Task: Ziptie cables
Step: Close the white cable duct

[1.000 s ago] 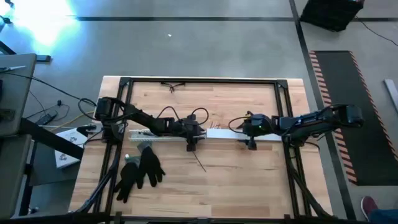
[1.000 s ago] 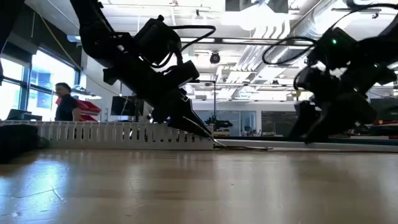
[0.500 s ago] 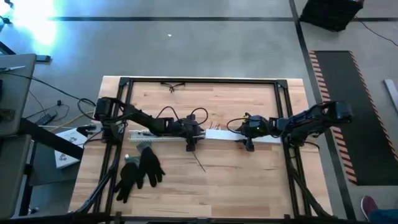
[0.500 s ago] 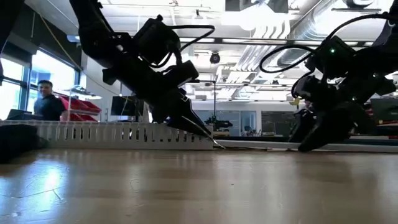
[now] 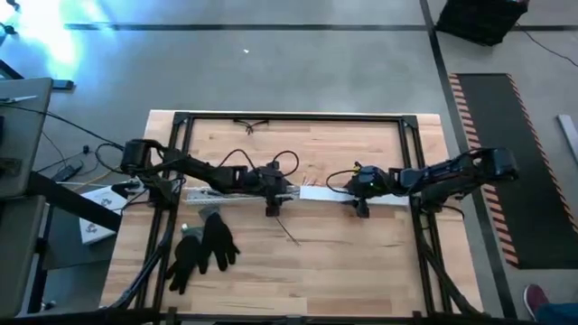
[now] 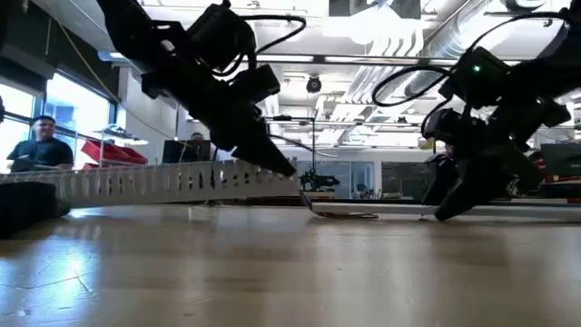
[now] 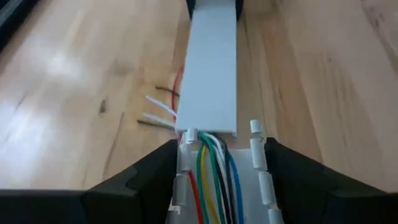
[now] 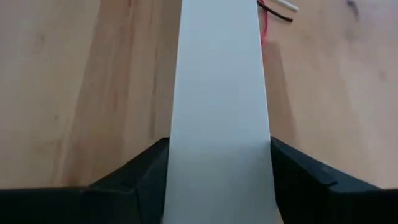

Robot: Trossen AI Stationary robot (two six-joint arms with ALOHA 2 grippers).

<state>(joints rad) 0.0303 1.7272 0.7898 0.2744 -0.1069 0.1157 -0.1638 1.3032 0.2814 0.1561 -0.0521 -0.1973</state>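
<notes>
No brand or writing can be read anywhere. Black gloves (image 5: 203, 248) lie at eight o'clock on the wooden table (image 5: 361, 262), and a thin strand sticks out from the left gripper just below centre. A person (image 6: 41, 153) stands in the room beyond. The cables (image 7: 211, 180), red, yellow, green, white, blue and black, run side by side inside the white slotted channel (image 5: 221, 199), disappearing under its flat cover (image 7: 211, 68). The left gripper (image 5: 271, 209), at the table's centre, clamps the channel between its fingers (image 7: 143, 180), one end raised. The right gripper (image 5: 362, 210), at three o'clock, grips the cover.
</notes>
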